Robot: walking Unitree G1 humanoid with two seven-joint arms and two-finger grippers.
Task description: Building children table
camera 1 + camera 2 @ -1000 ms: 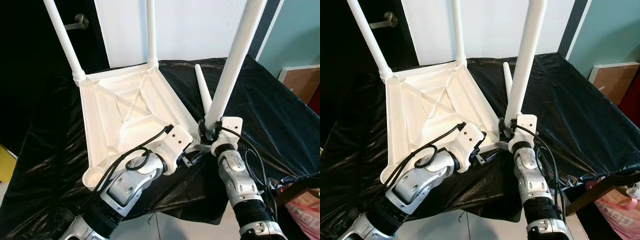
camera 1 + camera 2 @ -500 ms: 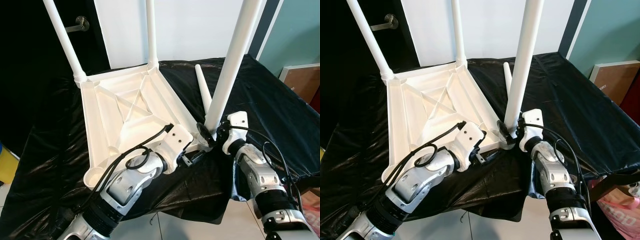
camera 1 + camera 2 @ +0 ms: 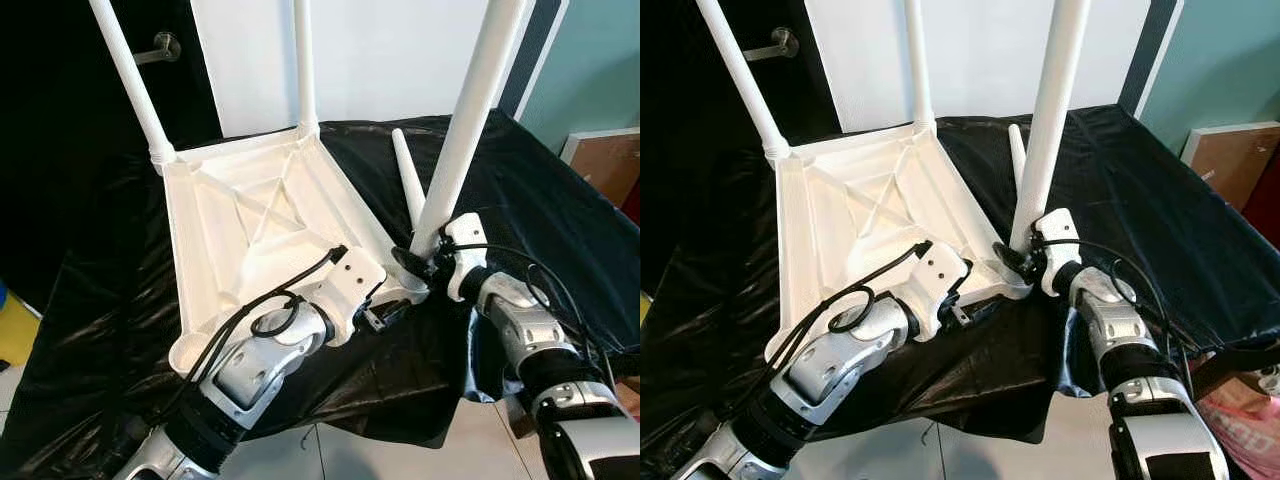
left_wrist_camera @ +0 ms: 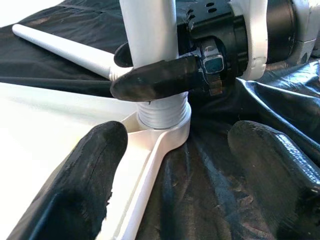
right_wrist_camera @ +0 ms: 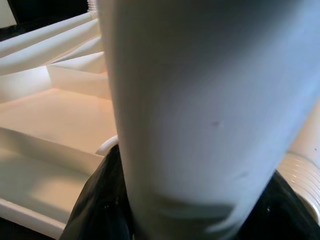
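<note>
The white children's table (image 3: 260, 215) lies upside down on a black cloth (image 3: 520, 200). Two legs (image 3: 130, 80) (image 3: 303, 60) stand upright at its far corners. A third leg (image 3: 470, 120) rises from the near right corner socket (image 4: 162, 115), and my right gripper (image 3: 420, 262) is shut around its base, one black finger (image 4: 160, 82) wrapping it. My left gripper (image 4: 185, 180) is open just in front of that corner, its fingers (image 4: 75, 190) astride the table's rim. A fourth leg (image 3: 405, 175) lies loose on the cloth behind the corner.
The cloth's front edge (image 3: 380, 420) hangs over pale floor tiles close to my arms. A dark door with a handle (image 3: 160, 45) and a white wall stand behind. A brown board (image 3: 605, 160) leans at the right, and something yellow (image 3: 10, 330) sits low left.
My right arm has swung from below the leg out to the right, turning its wrist around the leg's base. The left gripper has stayed put.
</note>
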